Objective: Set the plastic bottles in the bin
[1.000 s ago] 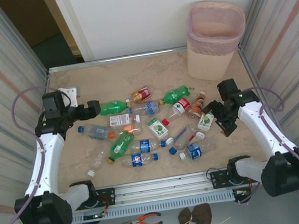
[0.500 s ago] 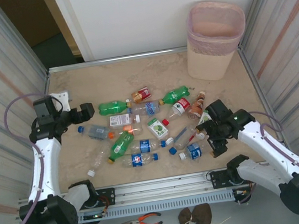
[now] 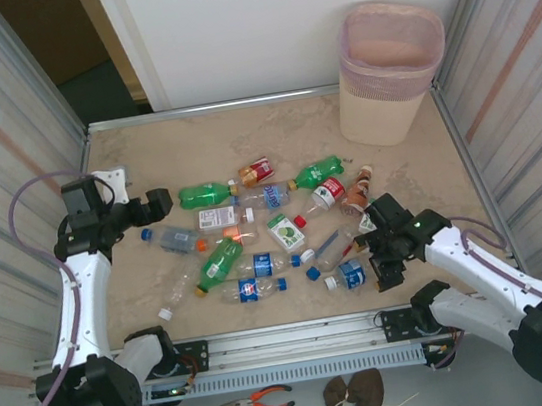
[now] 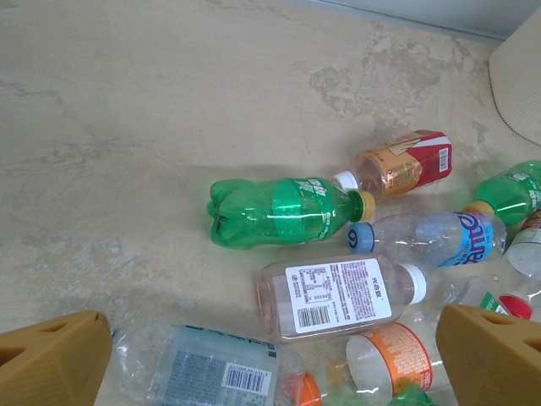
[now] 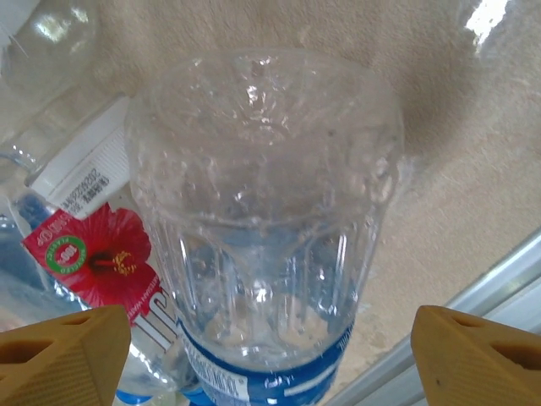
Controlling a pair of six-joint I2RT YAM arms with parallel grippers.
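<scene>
Several plastic bottles [image 3: 255,235] lie scattered across the middle of the table. The pale pink bin [image 3: 389,70] stands at the far right corner. My right gripper [image 3: 372,261] is low at the front right, open, straddling the base of a clear blue-labelled bottle [image 5: 266,220] without visibly touching it; the right gripper [image 5: 270,355] has a fingertip on each side. My left gripper [image 3: 162,202] hovers open at the left of the pile. Ahead of the left gripper [image 4: 270,359] lie a green bottle [image 4: 279,211] and a white-labelled clear bottle [image 4: 338,296].
Orange-handled pliers [image 3: 258,400] and a brown bundle [image 3: 353,390] lie below the front rail. Corrugated walls close in both sides. A bottle with a red flower label [image 5: 93,254] touches the one between my right fingers. A bin corner [image 4: 520,76] shows far right.
My right arm swung from the right edge down and left onto the blue-labelled bottle, its jaws narrowing. My left arm drew back to the left early on and now holds still.
</scene>
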